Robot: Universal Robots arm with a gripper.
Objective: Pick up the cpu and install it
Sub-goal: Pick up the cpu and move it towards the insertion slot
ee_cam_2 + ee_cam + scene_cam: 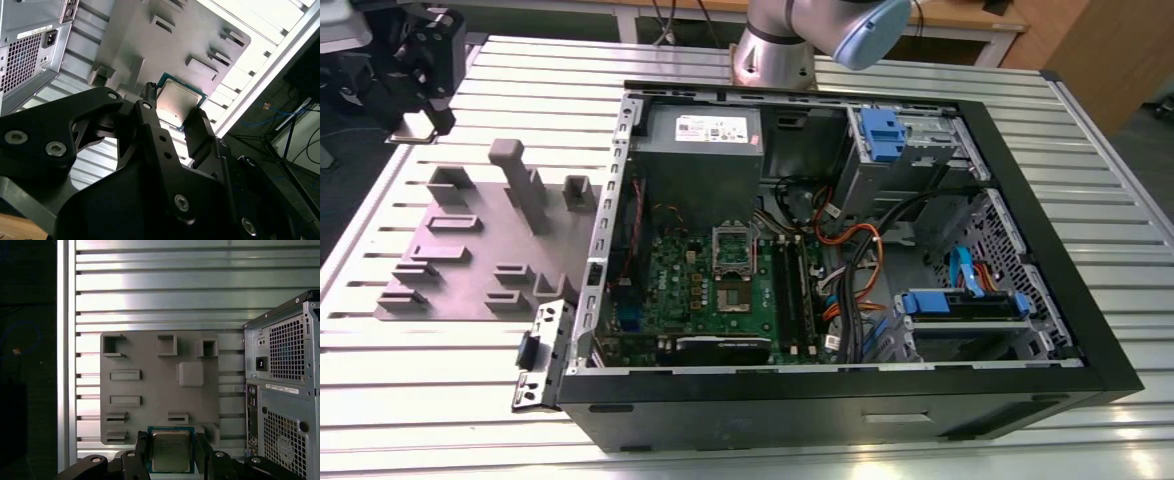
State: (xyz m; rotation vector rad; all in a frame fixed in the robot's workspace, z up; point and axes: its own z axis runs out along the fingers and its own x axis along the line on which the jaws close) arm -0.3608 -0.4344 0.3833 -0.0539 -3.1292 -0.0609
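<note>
Silver-grey cpu (171,457), thin teal rim, metal top towards the camera in both wrist views. It sits between the two black fingers (141,452) of the gripper (171,460).

Jaws: closed down to chip width, one finger on each of two opposite edges. Chip is clamped; nothing else is in the grip.

In the second wrist view the cpu (180,102) hangs clear of the grey fixture plate (165,45), not seated in any pocket. It tilts slightly against the plate surface there. In the first wrist view it lines up with the plate edge farthest from the row of three taller blocks (167,345).

Arm pose: the wrist points down at the plate, and the first wrist view looks almost square onto it. In the exterior view the black gripper head hangs high over the table, past the plate's far corner towards the exterior view's left. The arm base (774,50) stands beyond the plate, behind the computer case (854,400).

The case lies open just beside the plate, on the exterior view's right of it, back panel facing the plate. The motherboard (720,290) lies inside the case, well apart from the plate and the gripper. Plate and case both rest on the slatted aluminium table (427,400).
</note>
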